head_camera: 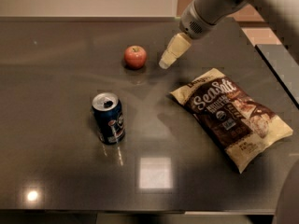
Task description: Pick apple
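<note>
The apple (pixel 135 57) sits upright on the far middle part of the table (pixel 56 78), its dark stem dimple facing up; being nearly round, it shows no clear long axis. Its skin is smooth and red-orange with a paler yellowish patch near the top, and a faint reflection of it lies on the surface just below. The table is a dark, glossy slab that mirrors ceiling lights as bright patches near the front edge. The gripper (pixel 164 64) hangs just to the right of the apple, apart from it, and tapers down-left to a pale tip well above the tabletop; it is cream-coloured and looks like plastic, and whether it is open or closed cannot be told from this angle. The grey, rounded arm (pixel 210 8) behind it runs up to the right and is cut off by the top edge. Nearer the camera and left of centre stands a dark blue soda can (pixel 108 118), upright, its silver top opened; its label is too blurred to read. To the right lies a crinkled snack bag (pixel 231 115), flat, running diagonally from upper left to lower right, brown with cream ends and white lettering. A blurred grey shape cuts into the lower right corner and cannot be made out
</note>
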`<action>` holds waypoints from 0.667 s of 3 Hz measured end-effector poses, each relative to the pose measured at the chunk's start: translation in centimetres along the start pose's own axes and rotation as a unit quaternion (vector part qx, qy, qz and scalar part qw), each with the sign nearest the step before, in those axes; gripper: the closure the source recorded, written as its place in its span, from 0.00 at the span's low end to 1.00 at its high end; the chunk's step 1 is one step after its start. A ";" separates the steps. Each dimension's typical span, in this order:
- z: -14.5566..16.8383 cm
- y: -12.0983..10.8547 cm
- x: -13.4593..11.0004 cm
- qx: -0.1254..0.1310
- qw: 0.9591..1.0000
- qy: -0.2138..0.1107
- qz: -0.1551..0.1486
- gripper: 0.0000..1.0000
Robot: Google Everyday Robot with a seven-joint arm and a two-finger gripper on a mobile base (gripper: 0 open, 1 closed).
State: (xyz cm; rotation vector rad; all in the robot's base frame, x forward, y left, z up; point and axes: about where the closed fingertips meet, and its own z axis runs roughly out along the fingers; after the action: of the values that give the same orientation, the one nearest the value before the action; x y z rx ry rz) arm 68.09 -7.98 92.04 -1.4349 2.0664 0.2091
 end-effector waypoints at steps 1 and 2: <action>2.3 0.6 -1.5 0.010 1.000 -0.022 0.016 0.00; 4.6 1.3 -2.7 0.020 0.998 -0.049 0.036 0.00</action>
State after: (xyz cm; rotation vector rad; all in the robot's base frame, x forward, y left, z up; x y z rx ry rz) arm 69.32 -3.26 89.62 -1.3031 2.0322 0.2614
